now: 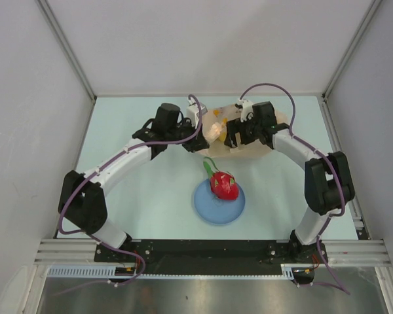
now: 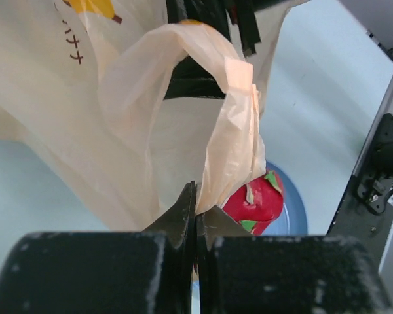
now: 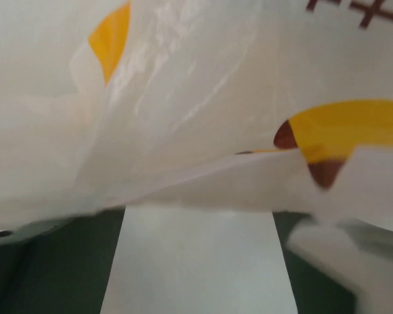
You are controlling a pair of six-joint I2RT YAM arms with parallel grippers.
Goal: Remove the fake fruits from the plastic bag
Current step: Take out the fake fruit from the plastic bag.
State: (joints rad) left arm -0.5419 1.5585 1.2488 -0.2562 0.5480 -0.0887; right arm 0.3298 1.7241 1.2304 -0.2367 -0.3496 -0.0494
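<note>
The peach plastic bag (image 1: 257, 149) lies at the back middle of the table, between my two grippers. My left gripper (image 1: 205, 135) is shut on a twisted loop handle of the bag (image 2: 239, 131), pinched between the jaws (image 2: 198, 209). My right gripper (image 1: 233, 135) is open at the bag's right side. Its dark fingers (image 3: 49, 261) stand wide apart and bag film (image 3: 203, 98) drapes over the tips. The red dragon fruit (image 1: 223, 185) with green tips lies outside the bag on the blue plate (image 1: 206, 208); it also shows in the left wrist view (image 2: 257, 199). Banana, pear and grapes are hidden.
The bag carries yellow and brown printed marks (image 3: 354, 127). White walls enclose the table at the back and on both sides. The black rail with the arm bases (image 1: 203, 252) runs along the near edge.
</note>
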